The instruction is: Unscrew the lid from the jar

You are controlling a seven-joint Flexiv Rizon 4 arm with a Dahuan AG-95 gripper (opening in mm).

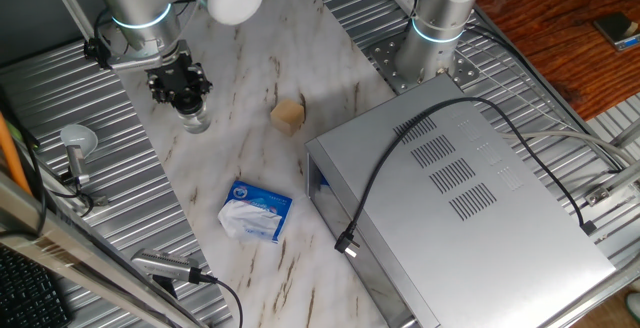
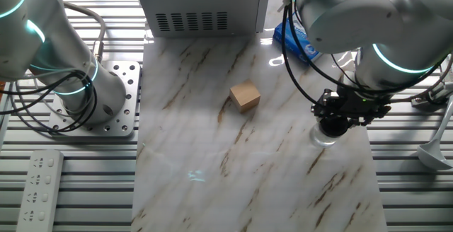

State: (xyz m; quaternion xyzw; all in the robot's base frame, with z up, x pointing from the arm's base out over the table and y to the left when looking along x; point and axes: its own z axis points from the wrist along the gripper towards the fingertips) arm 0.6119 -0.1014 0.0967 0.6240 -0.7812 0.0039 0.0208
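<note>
A marble-topped table (image 1: 330, 48) seen from above, with ribbed metal surfaces on both sides. Nearest the camera in one fixed view, a crumpled blue-and-white packet (image 1: 256, 211) lies near the table's front edge, just beside a large grey metal box (image 1: 460, 198) with a black cable (image 1: 400, 153) draped over its top. Farther back, near the middle of the table, sits a small tan cube (image 1: 287, 116). Beyond it, near the table's left edge, the black gripper (image 1: 183, 90) points straight down onto the clear glass jar (image 1: 196, 120), which stands upright. The fingers are closed in over the jar's top; the lid itself is hidden beneath them, so whether they grip it cannot be told. The other fixed view shows the jar (image 2: 324, 136) under the gripper (image 2: 337, 122).
</note>
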